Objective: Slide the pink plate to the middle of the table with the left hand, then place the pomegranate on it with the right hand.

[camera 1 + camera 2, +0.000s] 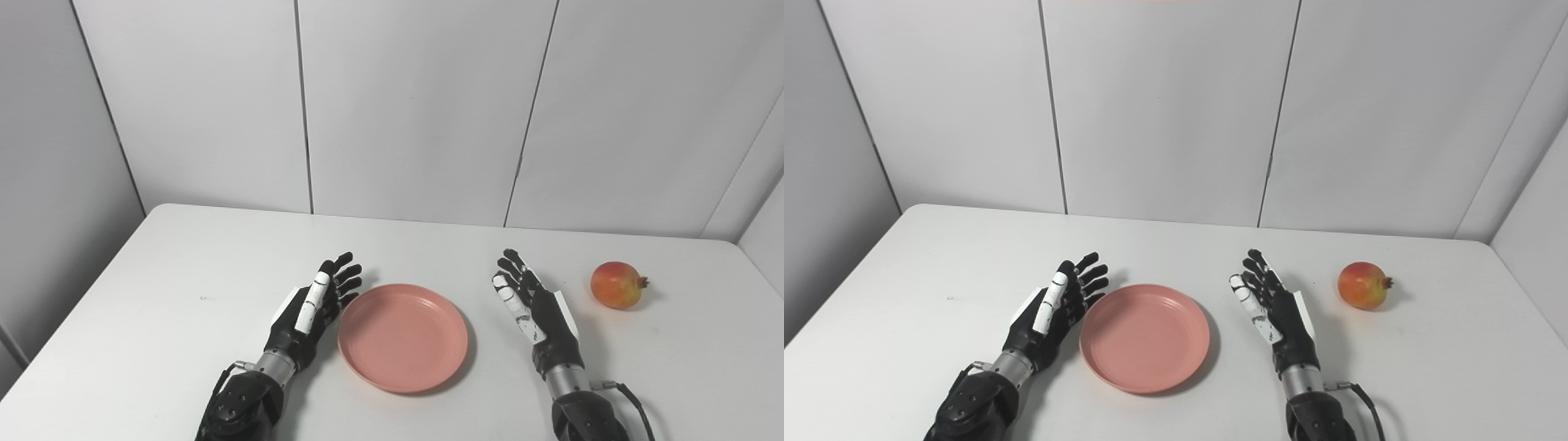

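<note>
**Plate centred between two open hands, pomegranate off to the right**

Left to right. White table [153, 294] filled the lower half of both head views, with grey wall panels [416, 104] behind it. A tiny dark speck [202, 298] sat on the table's left part, too small to identify.

Left hand [315, 306] rested low over the table, just beside the left rim of the pink plate [402, 337]. Palm faced inward toward the plate, fingers [346, 275] spread and extended, nothing in its grasp. Fingertips lay very close to the plate's upper-left rim; whether they actually touched it could not be told. Its black forearm entered from the bottom edge at left.

Pink plate lay flat, right way up, about in the middle of the table near the front edge, between the two hands. Nothing on it.

Right hand [533, 306] was right of the plate, apart from it with bare table between. Palm turned inward, fingers extended and parted, holding nothing. A cable [634, 401] looped off its wrist at the bottom edge.

Pomegranate [616, 285], red-yellow, sat on the table right of the right hand, near but not touching it, well apart from the plate. Its small crown pointed right.
</note>
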